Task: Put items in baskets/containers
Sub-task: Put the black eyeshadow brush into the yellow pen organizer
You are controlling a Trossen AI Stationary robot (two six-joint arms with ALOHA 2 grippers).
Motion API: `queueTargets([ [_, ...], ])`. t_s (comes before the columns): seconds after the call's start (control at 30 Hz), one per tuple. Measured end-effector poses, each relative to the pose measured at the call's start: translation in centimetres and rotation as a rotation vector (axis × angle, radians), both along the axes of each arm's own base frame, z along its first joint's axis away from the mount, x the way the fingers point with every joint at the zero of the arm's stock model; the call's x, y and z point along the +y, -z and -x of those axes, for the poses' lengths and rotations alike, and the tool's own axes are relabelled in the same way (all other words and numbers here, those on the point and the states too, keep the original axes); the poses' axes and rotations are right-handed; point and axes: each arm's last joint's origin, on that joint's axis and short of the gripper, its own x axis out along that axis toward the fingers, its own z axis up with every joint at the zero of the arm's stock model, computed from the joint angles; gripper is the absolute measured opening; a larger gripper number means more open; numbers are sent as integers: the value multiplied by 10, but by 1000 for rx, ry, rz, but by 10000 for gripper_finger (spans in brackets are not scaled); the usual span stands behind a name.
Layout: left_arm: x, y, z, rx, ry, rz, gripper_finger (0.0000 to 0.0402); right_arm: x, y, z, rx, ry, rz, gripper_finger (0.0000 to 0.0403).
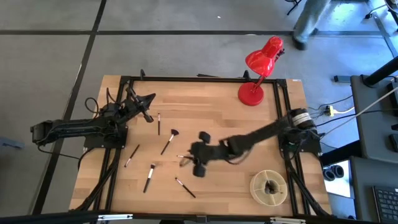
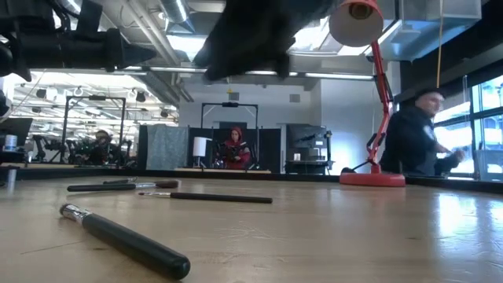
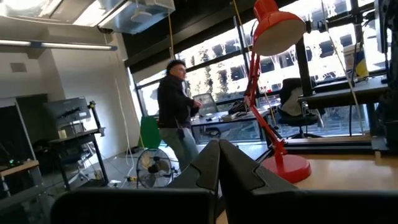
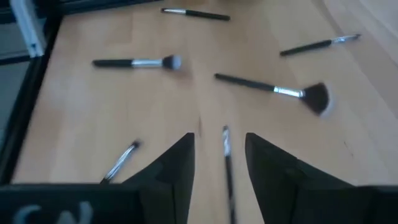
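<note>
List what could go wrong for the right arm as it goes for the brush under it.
1. The right gripper hangs open over a thin brush lying flat on the table; so slim a handle may slip from the jaws or roll aside.
2. The fan brush and other brushes lie nearby; a skewed descent might knock them.
3. The divided dish sits off at the table's corner, so a weakly held brush could drop on the way.

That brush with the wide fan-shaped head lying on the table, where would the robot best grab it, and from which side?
Probably on the slim dark handle of the fan brush, near its middle, coming straight down from above. It lies flat on the wooden table with clear space around it, so fingers can straddle the handle crosswise. The splayed bristles are soft and would bend. The right gripper, open, is nearest; the left gripper waits at the table's far-left edge.
</note>
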Motion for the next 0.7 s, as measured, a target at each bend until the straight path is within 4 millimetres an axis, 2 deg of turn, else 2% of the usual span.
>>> queueTargets([
  [0.2, 1, 3, 0, 51, -29, -13, 4, -54, 24, -44, 41, 68, -26, 124],
  [0.33, 1, 6, -1, 69, -34, 10, 4, -84, 36, -60, 69, 150, -21, 123],
  [0.5, 5, 6, -7, 236, -75, 143, 17, -103, 40, -55, 166, 207, -29, 123],
  [0.6, 8, -1, -10, 348, -140, 273, 44, -102, 25, -43, 209, 238, -16, 123],
  [0.7, 10, -12, -14, 357, -187, 470, 74, -96, 4, -25, 255, 275, 23, 123],
])
